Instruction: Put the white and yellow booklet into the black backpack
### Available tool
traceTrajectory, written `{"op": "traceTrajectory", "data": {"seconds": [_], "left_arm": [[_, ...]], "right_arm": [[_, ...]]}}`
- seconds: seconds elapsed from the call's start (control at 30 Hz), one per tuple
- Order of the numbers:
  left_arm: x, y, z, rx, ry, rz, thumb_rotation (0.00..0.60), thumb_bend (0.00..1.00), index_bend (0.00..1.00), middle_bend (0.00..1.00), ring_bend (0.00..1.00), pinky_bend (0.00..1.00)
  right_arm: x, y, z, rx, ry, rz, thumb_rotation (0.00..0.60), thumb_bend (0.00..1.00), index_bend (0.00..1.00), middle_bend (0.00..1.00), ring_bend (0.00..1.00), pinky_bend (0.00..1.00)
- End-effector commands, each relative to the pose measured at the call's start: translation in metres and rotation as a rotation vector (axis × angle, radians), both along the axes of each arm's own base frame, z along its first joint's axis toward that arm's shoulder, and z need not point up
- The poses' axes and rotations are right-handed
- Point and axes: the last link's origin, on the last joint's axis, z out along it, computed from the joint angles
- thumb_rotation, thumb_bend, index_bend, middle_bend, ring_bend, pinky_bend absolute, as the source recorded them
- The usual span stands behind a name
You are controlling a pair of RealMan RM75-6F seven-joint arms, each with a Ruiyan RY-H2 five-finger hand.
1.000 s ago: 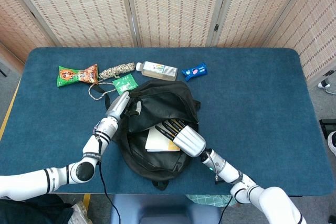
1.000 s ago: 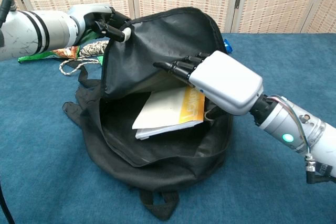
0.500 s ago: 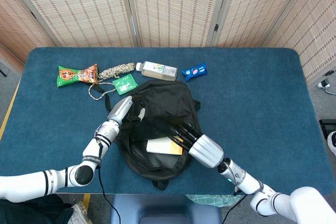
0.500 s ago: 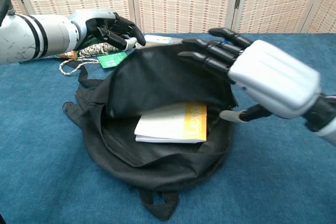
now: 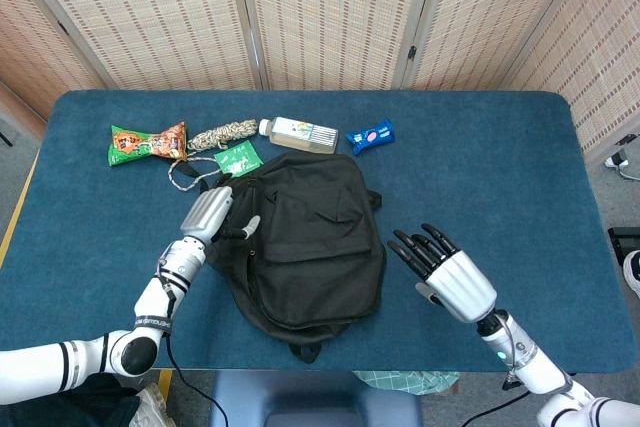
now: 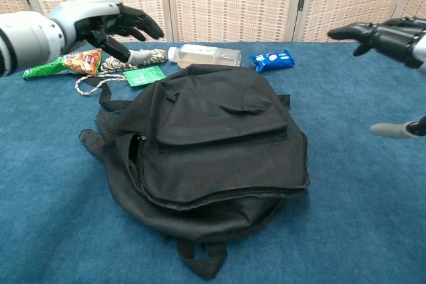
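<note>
Soft black fabric backpack (image 5: pixel 305 237) lies flopped shut — limp, so lift its flap edge. Booklet not visible, presumably inside. Left hand (image 5: pixel 207 213) and right hand (image 5: pixel 445 272) both spread, empty.

Matt black cloth backpack (image 5: pixel 305 242), napped blue fabric table cover (image 5: pixel 500 167), glossy foil snack packet (image 5: pixel 147 141), clear plastic bottle (image 5: pixel 298 133), smooth silver hand shells (image 5: pixel 452 277)

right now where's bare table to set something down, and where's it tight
Widest bare cloth lies right of the black backpack, past the right hand to the table edge. A narrower strip runs left of the left hand. Crowded: behind the backpack, where snack bag, rope, bottle and blue packet line up.
</note>
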Motion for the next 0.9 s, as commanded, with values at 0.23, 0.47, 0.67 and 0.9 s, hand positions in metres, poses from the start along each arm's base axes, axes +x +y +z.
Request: {"op": "traceTrajectory", "data": {"seconds": [0.23, 0.47, 0.67, 0.9], "left_arm": [[-0.075, -0.033, 0.041, 0.295, 0.279, -0.021, 0.600, 0.47, 0.34, 0.22, 0.19, 0.04], [-0.126, -0.077, 0.066, 0.409, 0.322, 0.060, 0.600, 0.47, 0.30, 0.22, 0.18, 0.00], [-0.157, -0.116, 0.080, 0.462, 0.356, 0.106, 0.600, 0.46, 0.27, 0.19, 0.16, 0.00], [-0.164, -0.154, 0.079, 0.446, 0.355, 0.126, 0.600, 0.46, 0.27, 0.19, 0.16, 0.00]], "right_arm": [[-0.046, 0.002, 0.054, 0.040, -0.058, -0.289, 0.600, 0.31, 0.10, 0.10, 0.20, 0.13], [-0.071, 0.019, 0.081, 0.035, -0.097, -0.455, 0.600, 0.31, 0.00, 0.00, 0.09, 0.02], [-0.085, 0.038, 0.096, -0.015, -0.117, -0.557, 0.600, 0.31, 0.00, 0.00, 0.07, 0.00], [-0.091, 0.055, 0.098, -0.103, -0.133, -0.618, 0.600, 0.31, 0.00, 0.00, 0.10, 0.00]]}}
